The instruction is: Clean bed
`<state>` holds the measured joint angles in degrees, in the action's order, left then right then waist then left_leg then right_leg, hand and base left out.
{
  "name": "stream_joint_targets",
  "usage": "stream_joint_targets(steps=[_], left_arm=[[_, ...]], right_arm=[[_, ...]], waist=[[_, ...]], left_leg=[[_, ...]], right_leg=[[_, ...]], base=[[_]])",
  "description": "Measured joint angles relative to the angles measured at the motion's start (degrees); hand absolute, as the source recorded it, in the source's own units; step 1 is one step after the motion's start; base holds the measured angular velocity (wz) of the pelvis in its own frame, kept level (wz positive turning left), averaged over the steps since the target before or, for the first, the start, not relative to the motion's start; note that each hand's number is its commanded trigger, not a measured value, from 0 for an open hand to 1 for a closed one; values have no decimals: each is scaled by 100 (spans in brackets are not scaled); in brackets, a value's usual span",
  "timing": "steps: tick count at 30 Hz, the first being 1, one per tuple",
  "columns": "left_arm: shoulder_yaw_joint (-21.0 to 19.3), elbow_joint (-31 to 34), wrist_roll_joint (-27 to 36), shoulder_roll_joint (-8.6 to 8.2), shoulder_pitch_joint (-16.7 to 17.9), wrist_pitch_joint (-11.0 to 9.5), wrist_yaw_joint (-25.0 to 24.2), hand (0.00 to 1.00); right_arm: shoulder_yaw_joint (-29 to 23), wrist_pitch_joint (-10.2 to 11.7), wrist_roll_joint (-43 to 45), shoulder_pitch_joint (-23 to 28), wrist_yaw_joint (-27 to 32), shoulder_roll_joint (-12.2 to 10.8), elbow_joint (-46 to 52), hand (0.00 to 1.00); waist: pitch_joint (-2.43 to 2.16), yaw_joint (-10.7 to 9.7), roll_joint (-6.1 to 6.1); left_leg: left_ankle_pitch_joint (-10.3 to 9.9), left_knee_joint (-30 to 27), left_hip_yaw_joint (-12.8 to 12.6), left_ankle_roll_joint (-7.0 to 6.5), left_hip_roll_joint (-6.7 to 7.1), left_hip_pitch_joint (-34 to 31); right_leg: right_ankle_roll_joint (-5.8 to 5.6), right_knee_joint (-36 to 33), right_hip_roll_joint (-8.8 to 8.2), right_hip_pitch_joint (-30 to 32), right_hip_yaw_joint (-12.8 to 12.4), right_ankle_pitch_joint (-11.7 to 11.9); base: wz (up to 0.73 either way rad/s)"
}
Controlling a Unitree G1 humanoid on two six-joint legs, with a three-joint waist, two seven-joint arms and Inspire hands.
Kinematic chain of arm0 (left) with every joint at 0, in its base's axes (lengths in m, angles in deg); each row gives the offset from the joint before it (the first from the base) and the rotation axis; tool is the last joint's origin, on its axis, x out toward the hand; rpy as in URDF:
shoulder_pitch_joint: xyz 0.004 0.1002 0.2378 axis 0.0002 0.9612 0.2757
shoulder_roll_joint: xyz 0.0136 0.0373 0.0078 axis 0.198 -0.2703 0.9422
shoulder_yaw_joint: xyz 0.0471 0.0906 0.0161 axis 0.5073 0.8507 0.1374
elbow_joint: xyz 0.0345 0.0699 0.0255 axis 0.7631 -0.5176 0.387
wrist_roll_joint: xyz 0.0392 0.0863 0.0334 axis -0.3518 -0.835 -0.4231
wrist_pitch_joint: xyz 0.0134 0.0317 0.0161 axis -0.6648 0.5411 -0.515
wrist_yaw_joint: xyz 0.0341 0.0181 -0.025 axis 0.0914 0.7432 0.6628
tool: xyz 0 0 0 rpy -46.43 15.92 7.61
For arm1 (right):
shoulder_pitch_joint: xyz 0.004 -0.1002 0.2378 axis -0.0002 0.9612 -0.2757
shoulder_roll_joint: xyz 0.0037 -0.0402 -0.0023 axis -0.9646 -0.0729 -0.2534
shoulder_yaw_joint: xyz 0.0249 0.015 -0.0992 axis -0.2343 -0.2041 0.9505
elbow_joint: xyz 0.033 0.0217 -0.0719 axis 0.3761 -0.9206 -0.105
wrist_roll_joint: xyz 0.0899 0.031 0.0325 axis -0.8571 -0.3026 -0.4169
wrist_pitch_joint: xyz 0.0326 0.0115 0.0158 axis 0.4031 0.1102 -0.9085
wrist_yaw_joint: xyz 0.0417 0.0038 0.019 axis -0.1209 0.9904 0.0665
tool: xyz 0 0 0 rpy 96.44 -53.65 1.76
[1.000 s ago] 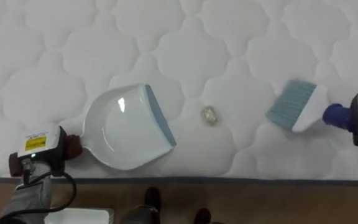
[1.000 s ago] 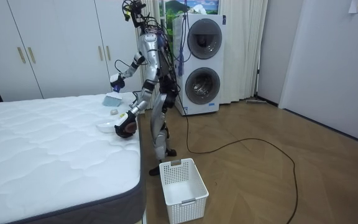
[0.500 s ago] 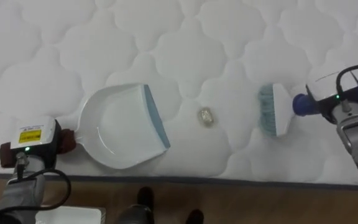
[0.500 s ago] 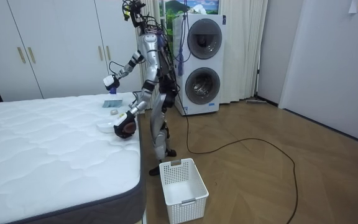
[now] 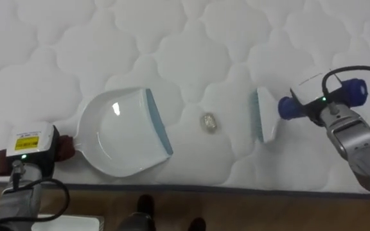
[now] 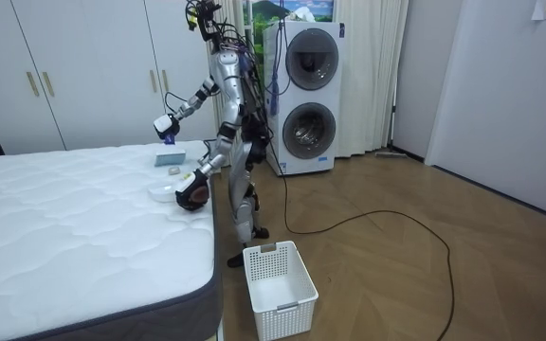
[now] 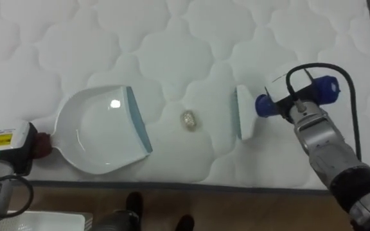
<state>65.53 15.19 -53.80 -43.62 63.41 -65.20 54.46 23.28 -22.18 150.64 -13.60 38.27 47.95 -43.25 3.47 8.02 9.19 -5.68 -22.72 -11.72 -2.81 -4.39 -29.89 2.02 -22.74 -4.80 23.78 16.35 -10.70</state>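
Observation:
A small crumpled scrap lies on the white quilted mattress near its front edge. Left of the scrap rests a white dustpan with a grey-blue lip facing it. My left hand is shut on the dustpan's handle at the lower left. To the right of the scrap, a brush with a white head and a blue handle stands with its bristles on the mattress. My right hand is shut on that handle. A short gap separates the brush head from the scrap.
The mattress edge runs along the bottom of the eye views, with wooden floor below. In the room view I stand at the bed's side, a white plastic basket on the floor beside me and stacked washing machines behind.
My right hand has swung the brush leftward and set its head down on the mattress, closer to the scrap. The dustpan and left hand have stayed put.

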Motion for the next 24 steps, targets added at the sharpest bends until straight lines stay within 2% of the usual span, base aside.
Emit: stream_joint_targets(steps=[2, 5, 13, 17, 22, 24], left_arm=[[43, 28, -1, 3, 40, -6, 9, 100], [50, 28, -2, 5, 44, -10, 22, 100], [38, 62, -8, 7, 133, -36, 134, 100], [36, 55, -9, 14, 131, -83, 142, 100], [37, 25, -12, 13, 132, -128, 146, 100], [41, 25, -13, 13, 136, -145, 147, 100]], right_arm=[[44, 113, -9, 2, -76, -2, 199, 100], [45, 224, -7, 1, -147, -9, 358, 100], [49, 230, 0, 3, -181, -95, 512, 100], [50, 303, -13, 32, -224, -111, 817, 100], [50, 404, -17, 39, -304, -344, 967, 100], [64, 460, -29, 40, -382, -363, 1057, 100]], waist=[[-17, 16, 22], [-18, 18, 24], [-21, 22, 28], [-24, 38, 33], [-31, 45, 42], [-31, 51, 42]], left_leg=[[0, 36, -10, 0, 12, 35], [0, 49, -10, 0, 18, 38], [6, 69, 4, 9, 25, 37], [5, 70, 4, 10, 25, 38], [7, 74, 4, 12, 29, 38], [7, 82, 5, 12, 36, 37]], right_leg=[[-7, -6, 1, -21, -40, 3], [-8, -17, -5, -20, -36, 4], [-9, 3, -5, -17, 7, 4], [-9, 3, -4, -14, -5, 4], [-9, 0, 1, -8, -34, 4], [-9, -1, -3, -3, -29, 4]], base=[[0], [0], [0], [0], [0], [0]])
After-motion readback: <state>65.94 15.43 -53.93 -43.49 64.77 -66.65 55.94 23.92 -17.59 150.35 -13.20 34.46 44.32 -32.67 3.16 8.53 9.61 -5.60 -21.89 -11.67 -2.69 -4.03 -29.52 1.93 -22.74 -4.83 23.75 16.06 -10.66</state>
